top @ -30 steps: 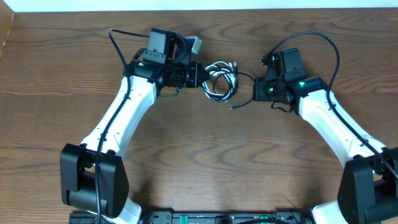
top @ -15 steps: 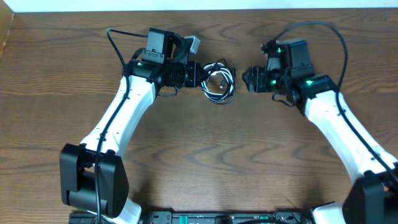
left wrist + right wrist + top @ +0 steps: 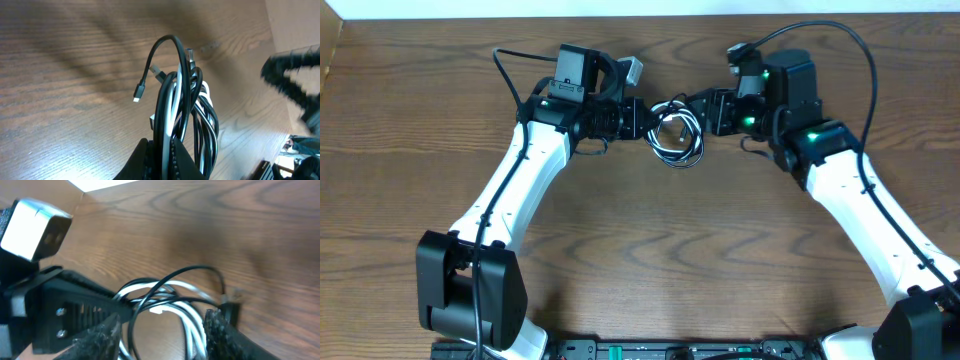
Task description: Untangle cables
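ok, cables sit at the far middle of the bench, bunched in one small coil betw the two arms. black cable and white cable run through each other in several loops, so my read is the untangling has barely begun: no cord pulled free, neither one laid out alone on the wood. one small plug on a black strand sticks out loose to the side, prob the easiest end to work out, tho that's a guess. left gripper is clamped tight on the bundle, pinching black and white strands together right at the coil's near edge and holding the loops up off the wood in its wrist view. right gripper is in on the other side, fingers about half apart, one either side of the loops, w/ black and white strands running betw them. it isn't closed on anything; can't tell if a pad is brushing a strand or the black plug just by the right-hand finger. what's left, as i see it: basically everything. get a second hold on one strand, draw the two cords apart, feed the ends back thru the loops, then set each down separately. risk here looks like grabbing both colours at once and just tightening the knot.
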